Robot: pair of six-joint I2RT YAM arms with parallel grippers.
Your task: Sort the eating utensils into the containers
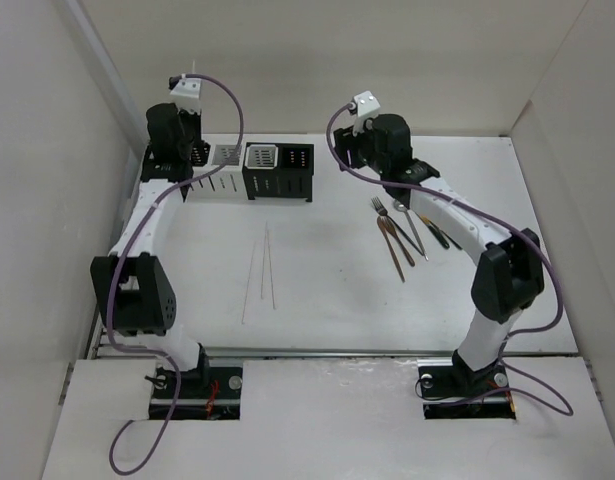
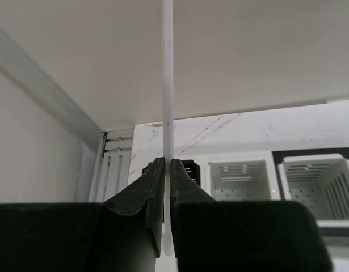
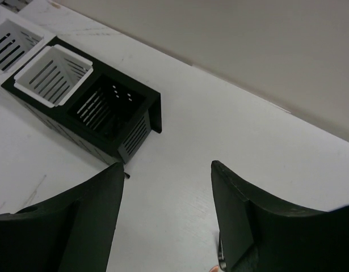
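My left gripper (image 2: 167, 161) is shut on a thin white chopstick (image 2: 168, 68) that stands upright between its fingers, at the left end of the row of containers (image 1: 277, 172). Just beyond its fingertips are a black slotted caddy (image 2: 189, 170) and two white ones (image 2: 239, 178). From above, the left gripper (image 1: 187, 158) covers the leftmost caddy. My right gripper (image 3: 167, 170) is open over bare table, with nothing between its fingers, right of the black caddy (image 3: 109, 110). Three more chopsticks (image 1: 265, 262) lie mid-table. Several forks, spoons and knives (image 1: 399, 235) lie beside the right gripper (image 1: 359, 155).
White walls close in the table on the left, back and right. A metal rail (image 1: 327, 352) runs along the near edge in front of the arm bases. Purple cables (image 1: 232, 100) loop from both wrists. The tip of a utensil (image 3: 219, 263) shows under my right finger.
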